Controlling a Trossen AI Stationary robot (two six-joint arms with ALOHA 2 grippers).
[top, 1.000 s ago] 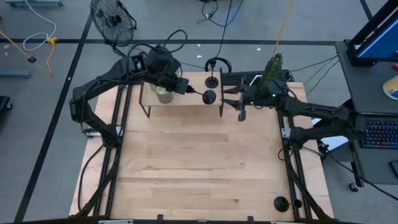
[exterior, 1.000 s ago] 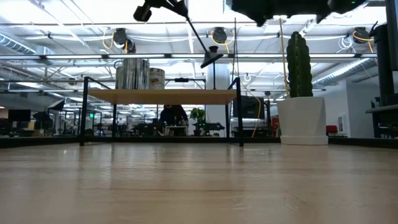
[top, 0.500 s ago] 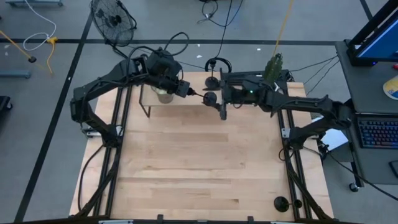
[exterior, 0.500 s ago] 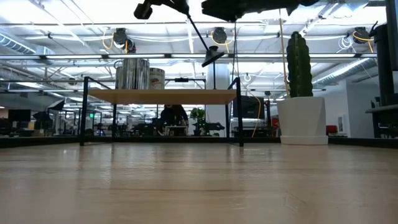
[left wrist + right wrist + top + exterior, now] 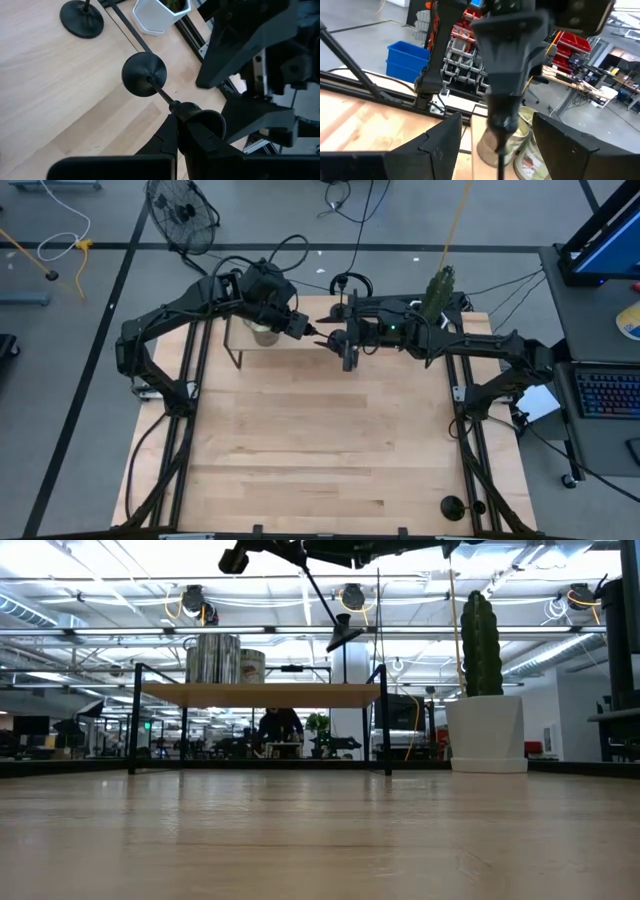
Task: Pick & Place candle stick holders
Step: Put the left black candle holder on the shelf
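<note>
One black candle stick holder (image 5: 145, 74) hangs tilted in the air over the right end of a small wooden shelf (image 5: 260, 695), with my left gripper (image 5: 187, 125) shut on it. In the low view its round base (image 5: 343, 635) is its lowest part. My right gripper (image 5: 497, 145) is open and level. Its fingers stand on either side of the holder's stem (image 5: 500, 160) without visibly touching it. A second holder (image 5: 81, 19) stands on its base on the shelf's right end. A third (image 5: 453, 506) stands at the table's near right corner. My left gripper pinches the holder's cup end (image 5: 200, 117) between its two fingers, coming from the table's left and slanting down. The stem runs on from the fingers in their own direction to the base. The holder is lifted clear, with its base toward the right arm.
Two metal cans (image 5: 213, 658) stand on the shelf's left end, under my left arm. A cactus in a white pot (image 5: 485, 720) stands at the far right of the table. Bare wooden tabletop (image 5: 320, 440) spreads out toward the near edge.
My right gripper has travelled toward the table's left, from beside the shelf's right end up to the held candle stick holder, so its fingers now flank the stem. The holder has stayed tilted in the air in my left gripper.
</note>
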